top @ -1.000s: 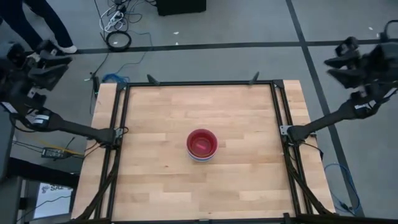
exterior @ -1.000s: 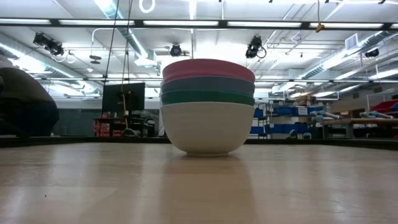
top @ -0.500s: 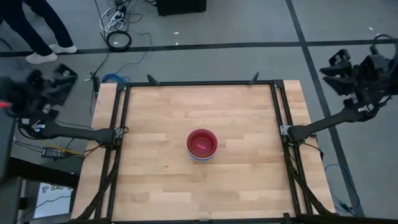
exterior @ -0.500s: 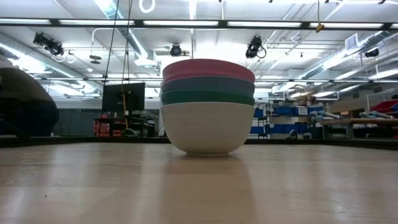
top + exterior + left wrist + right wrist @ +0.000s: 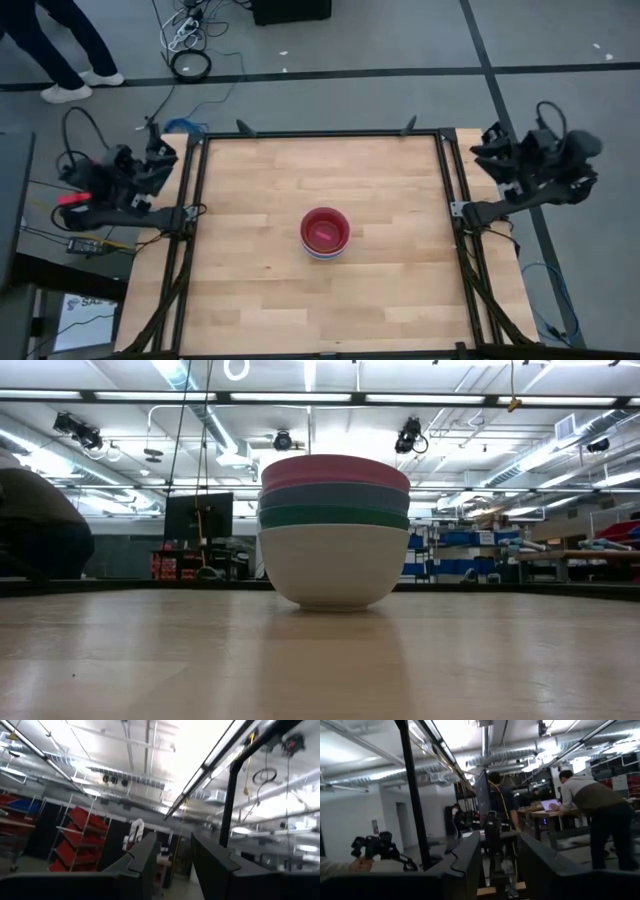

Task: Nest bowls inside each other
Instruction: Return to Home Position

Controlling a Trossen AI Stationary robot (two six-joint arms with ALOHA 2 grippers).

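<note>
One stack of nested bowls [image 5: 325,233] stands on the wooden table [image 5: 250,290] at about its middle. From above only the red top bowl shows. In the low view the white bowl [image 5: 333,565] rests by its base on the table, and the rims of a teal bowl [image 5: 333,517], a blue-grey bowl [image 5: 333,496] and the red bowl [image 5: 333,468] show above it. My left gripper [image 5: 160,160] is off the table's left edge, far from the stack. My right gripper [image 5: 495,150] is off the right edge. Both are open, pointing upward, with nothing between the fingers [image 5: 145,865] [image 5: 540,865].
A black rail frame [image 5: 320,133] runs around the table. Cables [image 5: 190,65] lie on the floor beyond the far edge, and a person's legs [image 5: 60,60] stand at the far left. People [image 5: 590,815] work at desks in the room behind.
Both arms have folded downward and drawn in from well outside the table: the left gripper has come down to beside the left edge, the right gripper to beside the right edge. The stack of bowls has not moved.
</note>
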